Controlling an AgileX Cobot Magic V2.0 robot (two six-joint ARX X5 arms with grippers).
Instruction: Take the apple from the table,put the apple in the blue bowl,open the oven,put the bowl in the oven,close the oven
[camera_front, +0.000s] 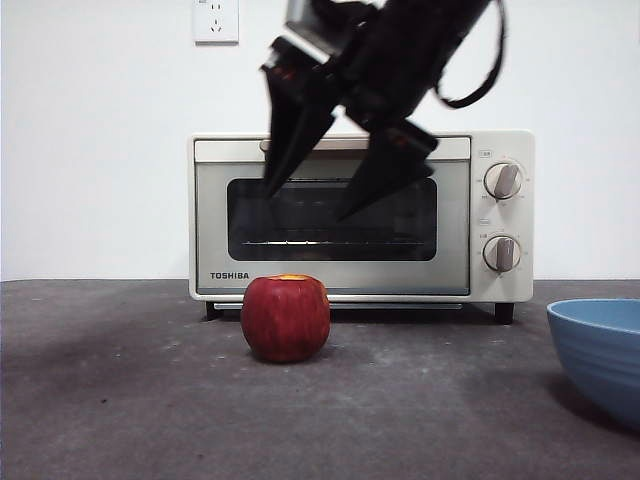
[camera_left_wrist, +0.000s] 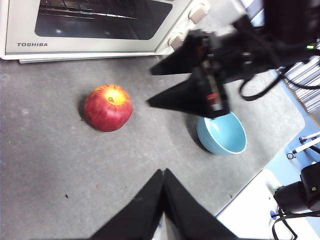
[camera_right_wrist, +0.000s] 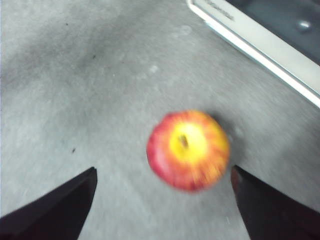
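Right pincer (camera_front: 322, 205): two black tapered jaws, spread wide apart, empty, hanging above the bench in front of the oven door. In the right wrist view the apple sits between and just beyond the jaw tips, toward 12 o'clock, slightly nearer the right-hand jaw. This arm is judged the nearer one; a straight descent should bracket the fruit. The apple is round, so no long axis constrains the grip.

Left pincer (camera_left_wrist: 164, 172): jaws closed together, holding nothing, waiting back from the work, apple at about 11 o'clock from its tips.

Oven (camera_front: 360, 215): cream-white box, TOSHIBA lettering, dark glass door shut, wire rack visible inside, two round knobs at the 3 o'clock side.

Bench (camera_front: 140, 400): flat, dark grey, matte, faintly scuffed and speckled.

Blue bowl (camera_left_wrist: 222, 134): muted blue, round, smooth inside, faint ridges outside, empty; in the front view it stands at 3 o'clock from the apple, well apart.

Apple (camera_front: 286, 317): dark red, glossy, yellow patch around the stem hollow, upright on the bench just before the oven door, untouched.
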